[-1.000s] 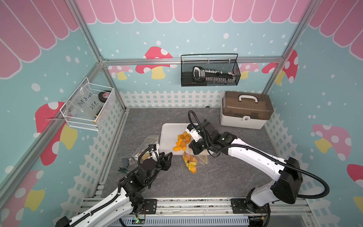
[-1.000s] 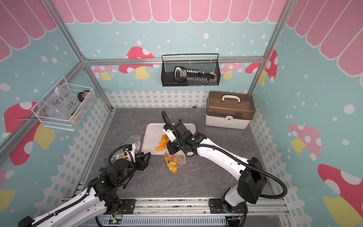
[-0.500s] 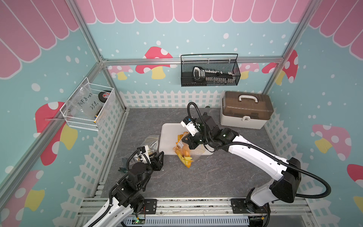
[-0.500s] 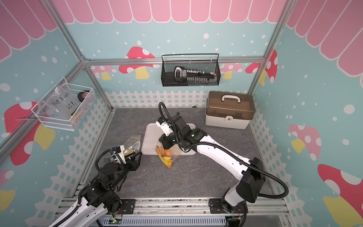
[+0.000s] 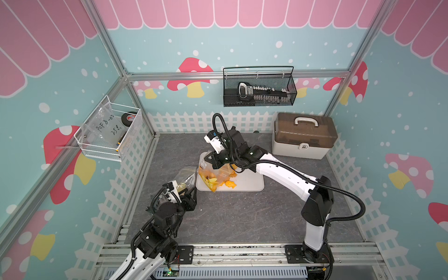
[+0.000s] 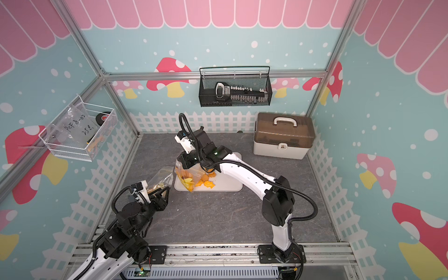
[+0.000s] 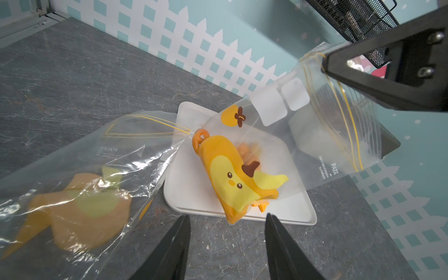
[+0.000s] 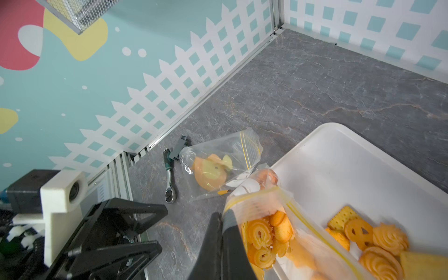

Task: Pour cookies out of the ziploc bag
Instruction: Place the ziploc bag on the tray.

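Three clear bags are in the cell. The right gripper (image 8: pixel 220 219) has its jaws pinched tight on the yellow-zip edge of the ziploc bag (image 8: pixel 278 213) and holds it lifted over the left part of the white tray (image 5: pixel 249 181). In the left wrist view the bag (image 7: pixel 266 145) slopes down from that grip, and its lowest tip hangs at the tray's front rim (image 7: pixel 291 219). Some cookies (image 8: pixel 266 235) sit inside the bag, well below the clamped fingers (image 8: pixel 232 244). A further handful (image 8: pixel 363 235) lies loose on the tray, next to the bag and on the side away from the fingers; both top views show them (image 5: pixel 229 184) (image 6: pixel 206 181) under the right wrist. The left gripper (image 7: pixel 228 216) stands part-open with nothing between its fingers (image 7: pixel 174 244), over bare table just short of the tray's front-left corner and apart from the cookies. A second bag (image 7: pixel 84 181) with an orange print lies flat on the table beside the tray, next to the left gripper. A ratchet wrench (image 8: pixel 168 179) lies beyond it.
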Action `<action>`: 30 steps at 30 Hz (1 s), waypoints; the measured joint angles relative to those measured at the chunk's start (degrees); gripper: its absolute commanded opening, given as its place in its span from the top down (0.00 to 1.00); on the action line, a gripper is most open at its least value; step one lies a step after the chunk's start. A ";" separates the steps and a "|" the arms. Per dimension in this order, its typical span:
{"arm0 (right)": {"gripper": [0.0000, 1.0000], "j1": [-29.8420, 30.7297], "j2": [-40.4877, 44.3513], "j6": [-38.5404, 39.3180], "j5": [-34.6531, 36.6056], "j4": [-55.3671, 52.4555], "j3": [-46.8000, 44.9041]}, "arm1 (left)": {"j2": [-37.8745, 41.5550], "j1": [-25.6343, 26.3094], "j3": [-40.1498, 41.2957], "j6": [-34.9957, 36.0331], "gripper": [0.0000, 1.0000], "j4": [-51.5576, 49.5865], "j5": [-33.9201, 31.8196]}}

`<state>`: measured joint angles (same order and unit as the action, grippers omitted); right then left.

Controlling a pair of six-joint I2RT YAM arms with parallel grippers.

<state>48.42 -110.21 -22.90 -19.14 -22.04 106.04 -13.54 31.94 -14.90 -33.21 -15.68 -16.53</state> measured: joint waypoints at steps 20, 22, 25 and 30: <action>0.92 -7.76 -5.49 -2.84 4.17 12.79 -11.56 | -15.39 -4.00 -0.61 0.00 0.46 6.19 3.08; 0.89 -8.98 -4.37 -2.71 4.85 13.62 -14.60 | -20.41 -5.79 -1.49 -0.02 0.46 8.55 4.35; 0.86 -11.08 -2.23 -2.32 5.90 14.16 -18.97 | -28.11 -9.53 -3.28 -0.15 0.45 12.59 6.71; 0.70 -15.47 3.17 -1.57 7.50 16.31 -26.45 | -41.64 -13.33 -9.75 -0.44 0.42 17.27 9.64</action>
<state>32.95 -107.04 -24.47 -11.64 -5.74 79.59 -55.18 18.61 -24.64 -33.65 1.58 -6.90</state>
